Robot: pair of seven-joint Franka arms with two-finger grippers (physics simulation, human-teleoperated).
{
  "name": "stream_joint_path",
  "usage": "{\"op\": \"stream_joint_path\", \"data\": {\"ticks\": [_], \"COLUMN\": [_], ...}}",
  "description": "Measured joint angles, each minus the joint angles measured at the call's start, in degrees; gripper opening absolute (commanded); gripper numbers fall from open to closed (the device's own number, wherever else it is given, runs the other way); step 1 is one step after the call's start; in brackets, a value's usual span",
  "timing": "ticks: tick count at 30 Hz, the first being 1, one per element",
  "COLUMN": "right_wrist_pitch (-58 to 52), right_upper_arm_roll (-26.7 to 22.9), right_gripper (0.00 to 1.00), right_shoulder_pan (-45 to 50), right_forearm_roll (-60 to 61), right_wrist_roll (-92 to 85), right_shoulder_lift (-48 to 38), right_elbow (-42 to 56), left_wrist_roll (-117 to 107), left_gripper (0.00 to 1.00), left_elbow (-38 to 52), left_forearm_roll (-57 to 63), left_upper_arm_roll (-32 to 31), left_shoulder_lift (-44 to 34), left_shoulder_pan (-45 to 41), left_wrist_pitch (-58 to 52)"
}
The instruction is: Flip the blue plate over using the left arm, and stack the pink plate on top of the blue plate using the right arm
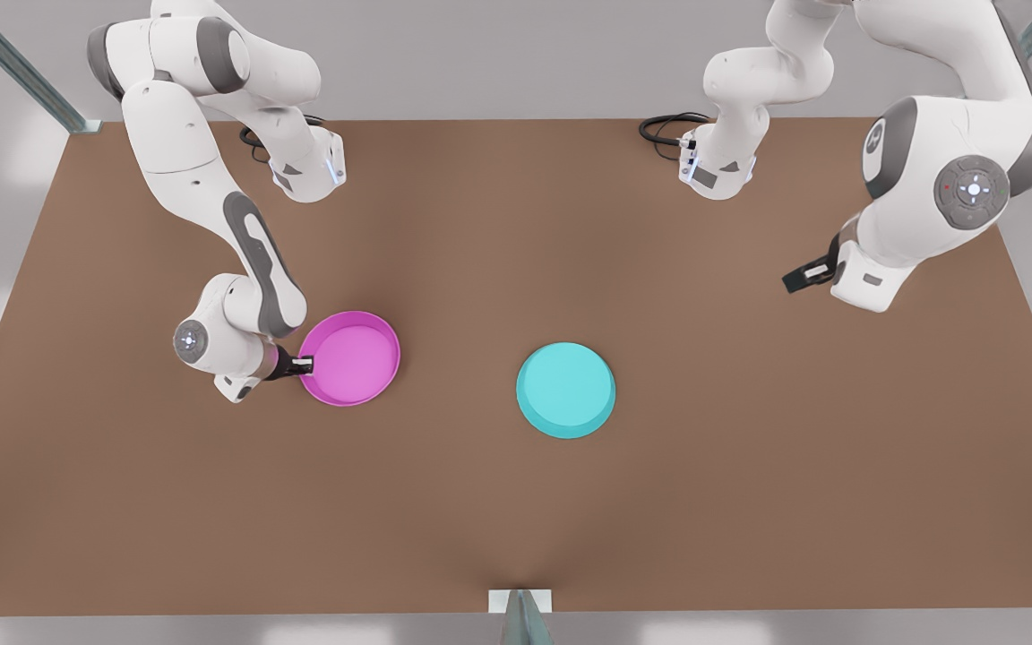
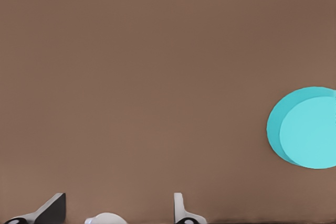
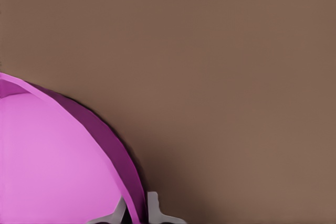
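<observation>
The pink plate [image 1: 350, 358] lies rim up on the table at the front view's left. My right gripper [image 1: 305, 365] is at the edge of it that faces the front view's left, shut on that rim. In the right wrist view the pink plate [image 3: 58, 166] has its wall pinched by my right gripper [image 3: 137, 211], one finger inside and one outside. The blue plate [image 1: 566, 390] rests near the table's middle with its flat base up. My left gripper [image 1: 795, 279] hangs open above the table at the front view's right, well away from the blue plate [image 2: 307, 129]. Its fingers [image 2: 52, 208] stand wide apart with nothing between them.
The brown table [image 1: 516, 502] runs wide around both plates. Both arm bases [image 1: 718, 166] stand at the far edge, with black cables beside them. A metal post [image 1: 520, 618] stands at the near edge in the middle.
</observation>
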Motion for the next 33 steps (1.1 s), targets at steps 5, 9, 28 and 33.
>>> {"op": "stream_joint_path", "data": {"ticks": [5,9,28,33], "right_wrist_pitch": [-0.81,-2.35,-5.24,-2.85], "right_upper_arm_roll": [1.61,2.18,14.01,13.75], "right_gripper": [0.21,0.21,0.21,0.21], "right_shoulder_pan": [0.00,-0.05,10.57,16.44], "right_forearm_roll": [3.75,8.51,20.10,19.62], "right_wrist_roll": [-1.35,-2.70,-2.31,1.42], "right_shoulder_lift": [-0.77,-1.22,7.95,13.21], "right_elbow": [-0.04,0.27,24.24,30.54], "left_wrist_roll": [9.78,15.77,31.32,33.31], "left_gripper": [1.00,1.00,1.00,1.00], "left_elbow": [-0.69,-0.69,-0.08,-0.08], "left_forearm_roll": [-0.62,-0.76,-0.59,-0.57], "left_upper_arm_roll": [-0.27,-0.40,-0.57,-0.57], "left_shoulder_lift": [-0.02,-0.02,0.22,0.24], "left_shoulder_pan": [-0.88,-1.19,-0.79,-0.74], "left_wrist_pitch": [3.22,4.41,6.06,6.20]}}
